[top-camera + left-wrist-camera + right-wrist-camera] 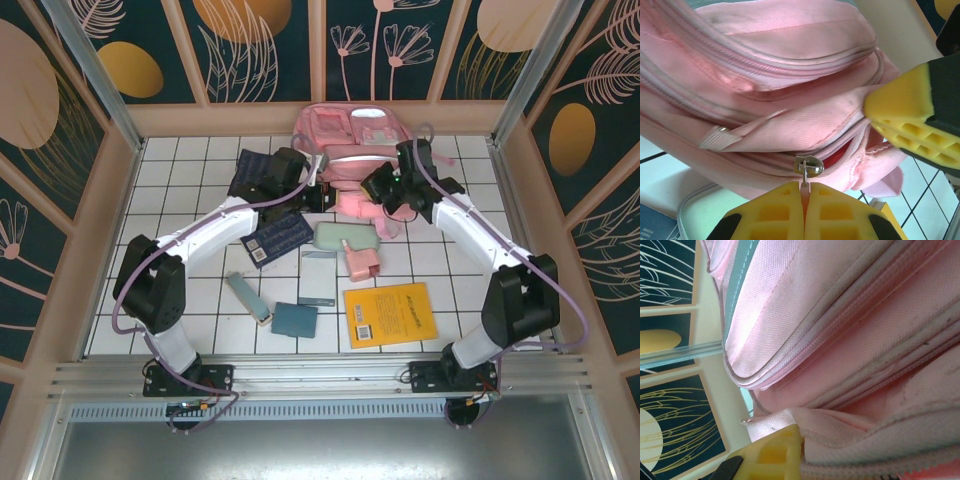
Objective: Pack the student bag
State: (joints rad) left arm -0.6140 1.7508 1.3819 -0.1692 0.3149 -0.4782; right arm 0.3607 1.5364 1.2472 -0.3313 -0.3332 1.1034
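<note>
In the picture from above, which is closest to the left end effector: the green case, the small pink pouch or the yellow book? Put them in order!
The left end effector holds the backpack by its zipper pull.
1. Green case, just in front of it, mid-table.
2. Small pink pouch, slightly nearer the bases, rightward.
3. Yellow book, near edge, right side.

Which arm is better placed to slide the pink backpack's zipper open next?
Left. The left claw is shut on the zipper pull of the student bag, just below the silver slider. The right claw is shut against fabric off to the side, not on the pull.
</note>
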